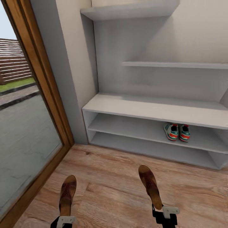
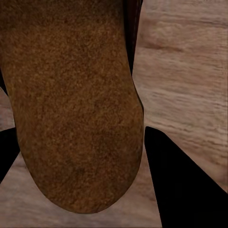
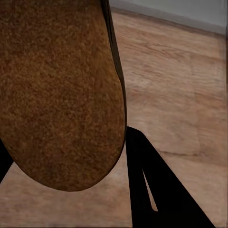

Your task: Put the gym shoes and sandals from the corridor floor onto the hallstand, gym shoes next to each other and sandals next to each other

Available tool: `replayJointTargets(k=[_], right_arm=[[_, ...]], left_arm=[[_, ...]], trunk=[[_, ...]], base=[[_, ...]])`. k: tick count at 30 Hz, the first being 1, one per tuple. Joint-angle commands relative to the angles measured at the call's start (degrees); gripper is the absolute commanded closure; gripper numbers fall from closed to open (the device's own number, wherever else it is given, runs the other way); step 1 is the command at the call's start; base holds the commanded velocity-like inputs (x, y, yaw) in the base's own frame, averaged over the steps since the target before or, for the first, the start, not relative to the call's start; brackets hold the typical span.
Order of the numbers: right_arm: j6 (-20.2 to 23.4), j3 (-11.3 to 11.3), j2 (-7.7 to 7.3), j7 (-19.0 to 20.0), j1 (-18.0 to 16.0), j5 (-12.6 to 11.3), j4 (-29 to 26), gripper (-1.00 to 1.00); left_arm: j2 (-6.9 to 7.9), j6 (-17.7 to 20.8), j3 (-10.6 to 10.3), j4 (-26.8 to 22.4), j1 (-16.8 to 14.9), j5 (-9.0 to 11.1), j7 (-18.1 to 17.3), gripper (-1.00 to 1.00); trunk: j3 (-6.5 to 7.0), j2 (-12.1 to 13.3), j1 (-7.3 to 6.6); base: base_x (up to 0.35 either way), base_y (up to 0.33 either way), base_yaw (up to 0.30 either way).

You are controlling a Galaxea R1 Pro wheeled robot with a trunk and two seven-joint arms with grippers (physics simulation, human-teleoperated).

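Two gym shoes (image 1: 171, 131) (image 1: 184, 132) stand side by side on the upper open tier of the pale grey hallstand (image 1: 142, 107), heels towards me. Each arm holds a brown sandal above the wood floor (image 1: 107, 186). My left gripper (image 1: 65, 219) is shut on the heel of one sandal (image 1: 67, 192), whose tan surface (image 2: 71, 104) sits between dark fingers (image 2: 185, 185) in the left wrist view. My right gripper (image 1: 163, 211) is shut on the other sandal (image 1: 150, 185), seen close in the right wrist view (image 3: 57, 95) beside one finger (image 3: 152, 190).
A glass door in a wooden frame (image 1: 47, 95) runs along the left, close to the left arm. Staggered wall shelves (image 1: 174, 65) rise above the bench. The lowest tier (image 1: 142, 147) holds nothing in the part I see.
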Motion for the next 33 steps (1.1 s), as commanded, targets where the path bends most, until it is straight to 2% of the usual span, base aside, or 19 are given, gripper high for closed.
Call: replayJointTargets(k=[1,7,22,33], right_arm=[[-0.2,-0.3,0.01,-0.2,-0.1,0.4,0.1,1.0],[-0.2,-0.3,0.01,-0.2,-0.1,0.4,0.1,1.0],[-0.2,-0.3,0.01,-0.2,-0.1,0.4,0.1,1.0],[-0.2,-0.3,0.01,-0.2,-0.1,0.4,0.1,1.0]], left_arm=[[-0.02,-0.2,0.5,0.0,0.0,-0.7,0.1,1.0],[-0.02,-0.2,0.5,0.0,0.0,-0.7,0.1,1.0],[-0.02,-0.2,0.5,0.0,0.1,-0.6,0.1,1.0],[-0.02,-0.2,0.5,0.0,0.1,-0.6,0.1,1.0]], trunk=[[-0.04,0.0,-0.01],[-0.04,0.0,-0.01],[-0.04,0.0,-0.01],[2.39,0.1,-0.3]], base=[[0.0,0.293,-0.288],[0.0,0.16,-0.288],[0.0,0.01,-0.288],[0.0,0.0,-0.276]])
